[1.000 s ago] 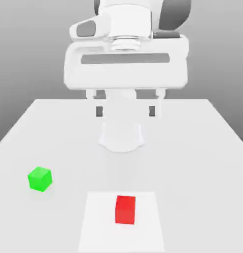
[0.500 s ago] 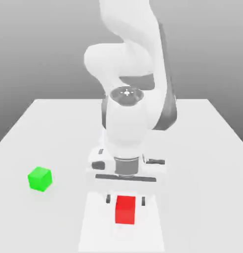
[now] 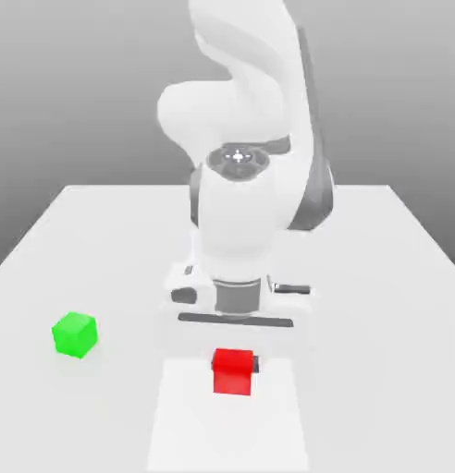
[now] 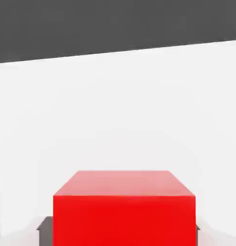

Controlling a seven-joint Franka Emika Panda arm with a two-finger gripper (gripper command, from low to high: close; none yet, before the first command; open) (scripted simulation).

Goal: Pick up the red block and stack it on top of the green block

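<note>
Red cube point(image 3: 233, 373) pinched in the gripper point(image 3: 235, 364) above the pale square point(image 3: 227, 430)

Looks light, stiff and easy to hold by opposite flat sides, as the closed fingers do; matte faces should resist slipping. The hand view shows a dark pad point(image 4: 45, 232) against its side; the exterior view adds the green cube point(image 3: 75, 334), well apart toward that view's left.

Matt and smooth on the red block point(image 3: 233, 377) and green block point(image 3: 75, 334). Smooth and plastic-like over the white arm point(image 3: 236, 222), glossy at the dark joint cap point(image 3: 238, 163). Smooth across the pale table point(image 3: 379, 369).
</note>
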